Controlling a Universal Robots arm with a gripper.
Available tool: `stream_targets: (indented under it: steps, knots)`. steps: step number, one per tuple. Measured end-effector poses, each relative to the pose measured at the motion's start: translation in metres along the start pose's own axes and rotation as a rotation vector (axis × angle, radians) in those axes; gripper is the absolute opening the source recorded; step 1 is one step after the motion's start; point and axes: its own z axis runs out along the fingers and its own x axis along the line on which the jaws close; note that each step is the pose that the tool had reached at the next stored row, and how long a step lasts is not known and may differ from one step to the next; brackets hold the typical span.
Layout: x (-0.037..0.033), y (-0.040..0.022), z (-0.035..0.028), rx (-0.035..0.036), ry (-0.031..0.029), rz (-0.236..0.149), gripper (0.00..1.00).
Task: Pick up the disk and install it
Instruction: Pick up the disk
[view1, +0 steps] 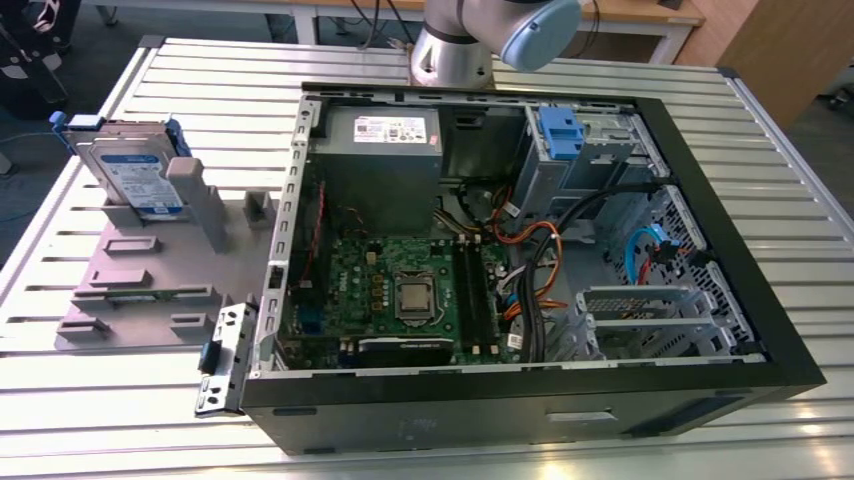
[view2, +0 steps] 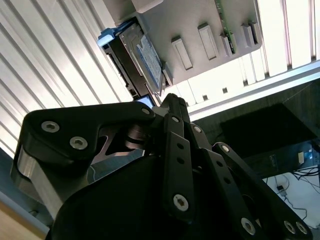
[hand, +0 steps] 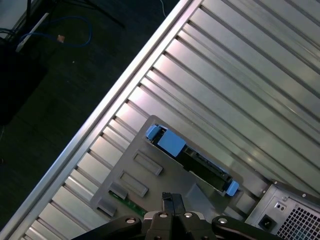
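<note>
Over the desk (hand: 240, 60) my tool (hand: 172, 201) hangs empty, tips together, above the disk (hand: 192, 160); I'd part them squarely.

Silver-and-blue disk (view1: 134, 178), grey holder (view1: 134, 275), striped silver table (view1: 200, 80)

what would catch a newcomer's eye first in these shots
The open computer case lies in the middle of the slatted metal table, its green motherboard exposed. At the exterior view's left of it, the disk in its blue bracket stands on edge in a grey holder. In the second wrist view the black gripper looms large, with the disk beyond it.
</note>
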Motion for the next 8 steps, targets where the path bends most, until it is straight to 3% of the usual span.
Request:
stream_targets:
  steps: [8]
  knots:
    - [0.0, 0.0, 0.0, -0.0001, 0.0002, -0.004, 0.11]
